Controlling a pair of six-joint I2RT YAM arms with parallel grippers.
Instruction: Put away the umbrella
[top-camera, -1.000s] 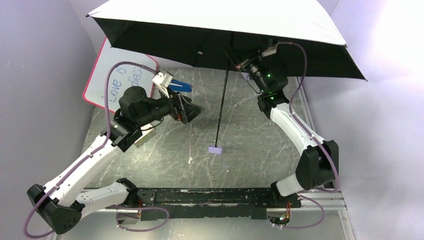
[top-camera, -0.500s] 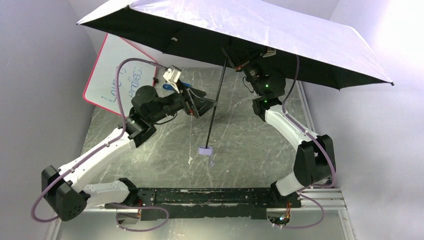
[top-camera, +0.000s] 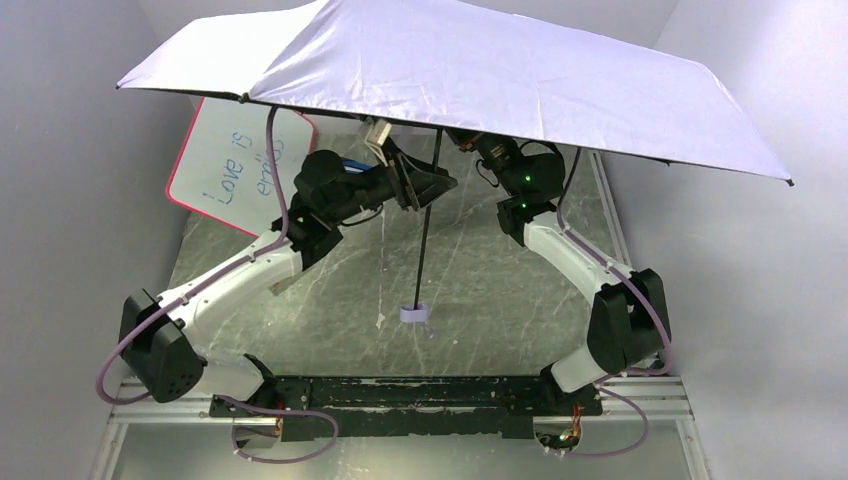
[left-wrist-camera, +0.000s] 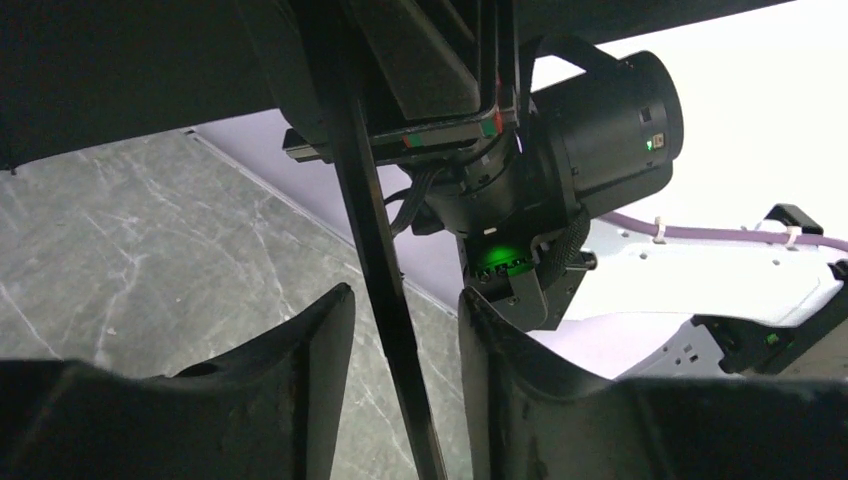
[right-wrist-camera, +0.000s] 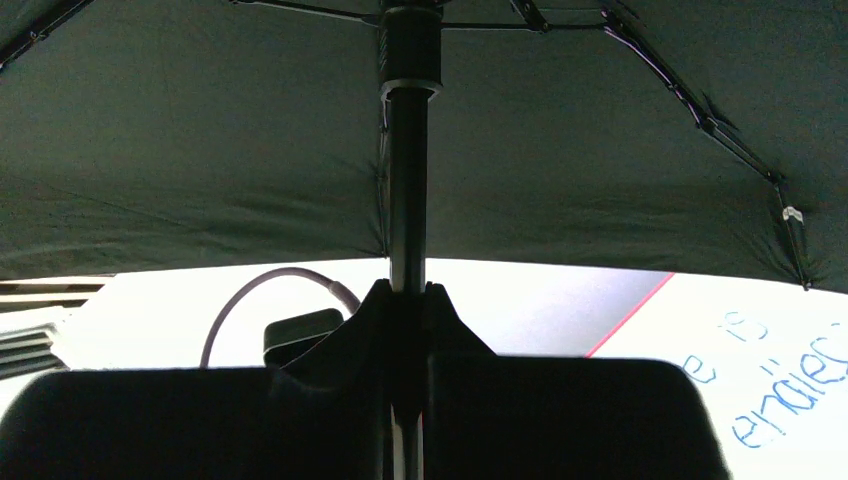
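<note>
Barely started imo: the umbrella (top-camera: 450, 70) is fully open, lilac side up and black underneath, spread over the 12 o'clock half of the tabletop (top-camera: 500, 290). Collapsing and stowing are all left. Its shaft (top-camera: 427, 240) runs toward 6 o'clock. Right gripper (right-wrist-camera: 405, 295) jaws are clamped on it up high, left gripper (left-wrist-camera: 405, 300) jaws straddle it with gaps both sides, lilac handle (top-camera: 414, 313) at the bottom

Note for your record: a whiteboard (top-camera: 225, 165) with a red border stands tilted at the table's far left corner, against the pale wall (top-camera: 70, 200). It carries blue handwriting, and only "Love is" reads clearly. The table (top-camera: 330, 290) is grey-green with pale marbled streaks. A small white scrap (top-camera: 380, 320) lies near its middle.
</note>
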